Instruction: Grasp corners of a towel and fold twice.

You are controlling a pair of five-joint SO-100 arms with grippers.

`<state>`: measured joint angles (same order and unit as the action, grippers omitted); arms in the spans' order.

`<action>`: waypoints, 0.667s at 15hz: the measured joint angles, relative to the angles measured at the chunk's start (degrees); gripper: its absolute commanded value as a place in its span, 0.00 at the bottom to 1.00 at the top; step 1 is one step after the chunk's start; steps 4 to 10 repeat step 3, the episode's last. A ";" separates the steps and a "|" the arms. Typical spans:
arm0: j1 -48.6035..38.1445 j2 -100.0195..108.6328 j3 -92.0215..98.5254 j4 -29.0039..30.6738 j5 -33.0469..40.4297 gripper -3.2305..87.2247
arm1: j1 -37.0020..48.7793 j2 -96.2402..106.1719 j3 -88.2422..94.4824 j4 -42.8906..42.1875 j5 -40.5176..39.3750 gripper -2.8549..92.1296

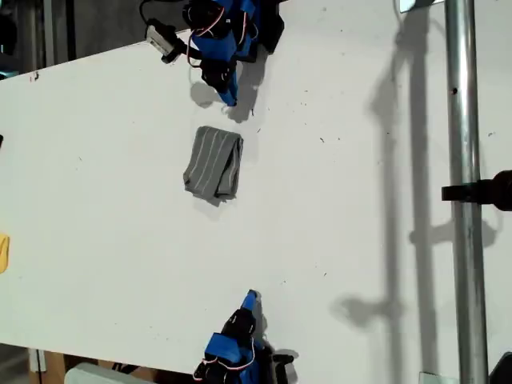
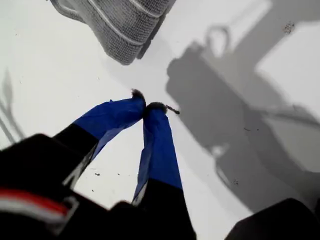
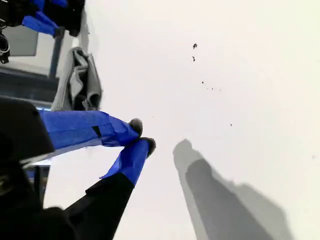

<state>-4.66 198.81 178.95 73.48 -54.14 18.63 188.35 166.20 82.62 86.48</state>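
The grey pinstriped towel (image 1: 214, 164) lies folded into a small thick bundle on the white table (image 1: 360, 208). Its corners are tucked into the folds and cannot be told apart. My first gripper (image 1: 230, 99) hovers just beyond the towel's far end at the top of the exterior view, shut with nothing in it. The first wrist view shows its tips (image 2: 146, 106) touching, with the towel's edge (image 2: 125, 25) a short way ahead. My second gripper (image 1: 251, 297) is near the table's front edge, shut and empty (image 3: 142, 135), with the towel (image 3: 80, 82) far off.
A metal pole (image 1: 464, 160) with a black clamp (image 1: 488, 190) runs down the exterior view's right. A yellow object (image 1: 3, 252) shows at the exterior view's left edge. Small dark specks (image 3: 194, 46) dot the table.
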 measured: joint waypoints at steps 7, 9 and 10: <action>0.00 0.00 0.00 0.00 0.26 0.05 | 0.09 0.00 0.00 0.26 -0.18 0.08; 0.00 0.00 0.00 0.00 0.26 0.05 | 0.09 0.00 0.00 0.26 -0.18 0.08; 0.00 0.00 0.00 0.00 0.26 0.05 | 0.09 0.00 0.00 0.26 -0.18 0.08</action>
